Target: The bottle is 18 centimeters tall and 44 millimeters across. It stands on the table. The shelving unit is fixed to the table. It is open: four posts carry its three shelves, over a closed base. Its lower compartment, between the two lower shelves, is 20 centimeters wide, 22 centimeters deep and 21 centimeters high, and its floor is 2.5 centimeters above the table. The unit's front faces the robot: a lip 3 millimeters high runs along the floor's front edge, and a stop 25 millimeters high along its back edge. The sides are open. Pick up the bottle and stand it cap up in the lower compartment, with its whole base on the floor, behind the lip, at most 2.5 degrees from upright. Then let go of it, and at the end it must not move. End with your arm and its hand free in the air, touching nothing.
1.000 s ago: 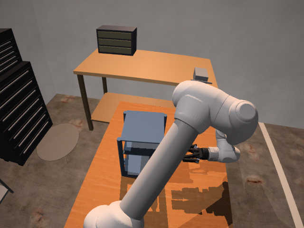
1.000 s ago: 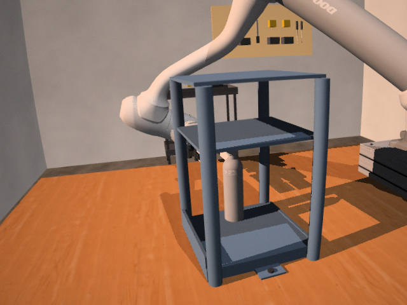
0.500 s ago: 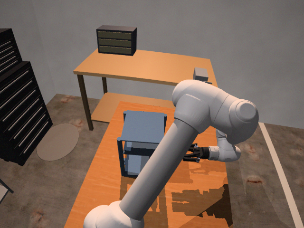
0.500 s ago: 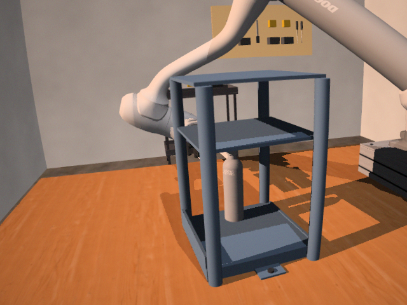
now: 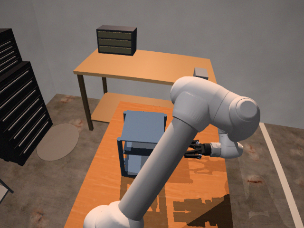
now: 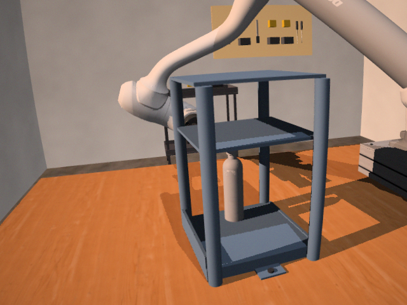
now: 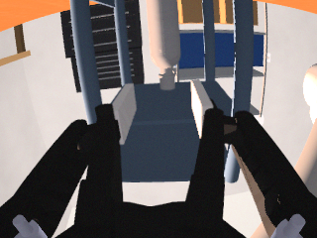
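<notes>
The grey bottle (image 6: 233,187) stands cap up on the floor of the blue shelving unit's (image 6: 246,170) lower compartment, near the side where the arm is. In the wrist view, which is upside down, the bottle (image 7: 161,23) stands ahead of my gripper (image 7: 162,94), apart from the fingers. The fingers are partly open with nothing between them. In the top view my gripper (image 5: 194,149) lies level, to the right of the shelving unit (image 5: 142,137), outside its posts. The arm hides the bottle in that view.
The shelving unit's four posts and middle shelf (image 6: 243,133) surround the bottle. A wooden workbench (image 5: 147,66) with a small drawer cabinet (image 5: 116,40) stands behind the table. A black tool chest (image 5: 17,103) stands at the left.
</notes>
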`<action>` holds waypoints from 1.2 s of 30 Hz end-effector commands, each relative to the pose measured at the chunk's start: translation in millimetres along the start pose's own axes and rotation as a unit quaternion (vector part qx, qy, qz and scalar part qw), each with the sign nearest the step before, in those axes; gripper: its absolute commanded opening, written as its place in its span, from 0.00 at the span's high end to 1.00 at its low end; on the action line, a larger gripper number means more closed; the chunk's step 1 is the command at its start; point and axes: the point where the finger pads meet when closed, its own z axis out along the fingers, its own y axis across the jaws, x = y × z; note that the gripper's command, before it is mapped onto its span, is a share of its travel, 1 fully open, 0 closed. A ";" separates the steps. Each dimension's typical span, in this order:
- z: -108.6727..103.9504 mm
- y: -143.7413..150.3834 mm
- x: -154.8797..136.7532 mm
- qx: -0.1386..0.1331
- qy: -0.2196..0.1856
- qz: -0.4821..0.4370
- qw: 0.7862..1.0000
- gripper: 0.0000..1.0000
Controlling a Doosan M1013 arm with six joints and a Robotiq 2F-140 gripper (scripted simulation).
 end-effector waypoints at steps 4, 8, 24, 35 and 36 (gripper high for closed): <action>-0.1 1.5 -23.5 0.001 -0.005 0.003 1.000 0.63; -0.2 1.5 -32.4 0.001 -0.005 0.003 1.000 0.63; -0.5 1.3 -60.1 0.001 -0.005 0.003 1.000 0.63; -0.5 1.3 -62.1 0.001 -0.005 0.003 1.000 0.00; -0.5 1.3 -62.1 0.001 -0.005 0.003 1.000 0.00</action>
